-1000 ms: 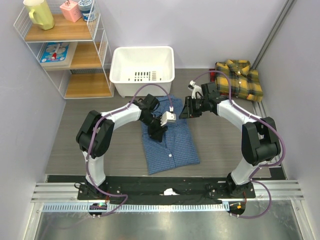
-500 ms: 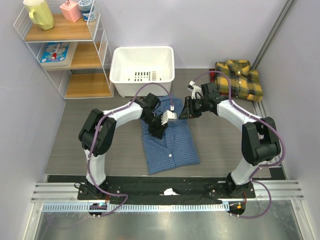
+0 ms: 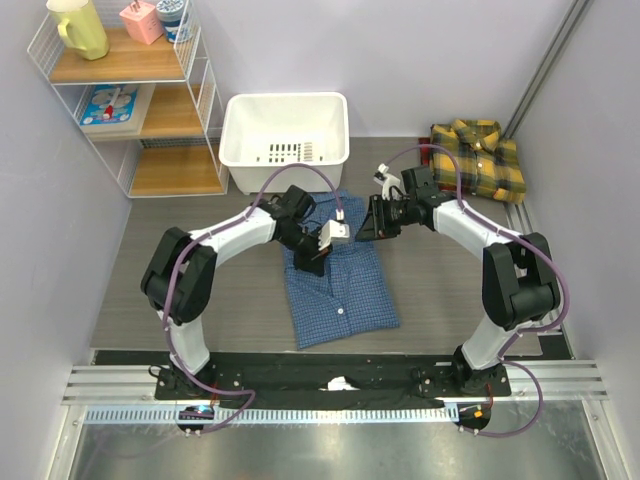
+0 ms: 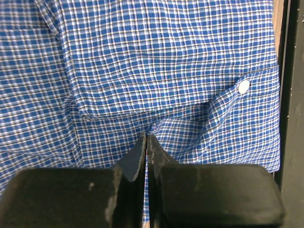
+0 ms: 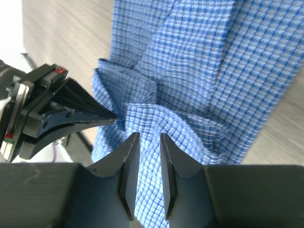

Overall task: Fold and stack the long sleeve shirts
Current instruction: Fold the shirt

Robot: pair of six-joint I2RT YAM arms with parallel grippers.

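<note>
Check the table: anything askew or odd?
Blue shirt lies skewed, its far end bunched into a wad pinched by the left pincer. Small white scrap on the black base plate. Nothing spilled.

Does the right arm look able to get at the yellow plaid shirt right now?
Probably yes: the yellow plaid shirt lies uncovered beside that arm, with nothing between. The right tool is empty, held above the blue checked shirt.
</note>
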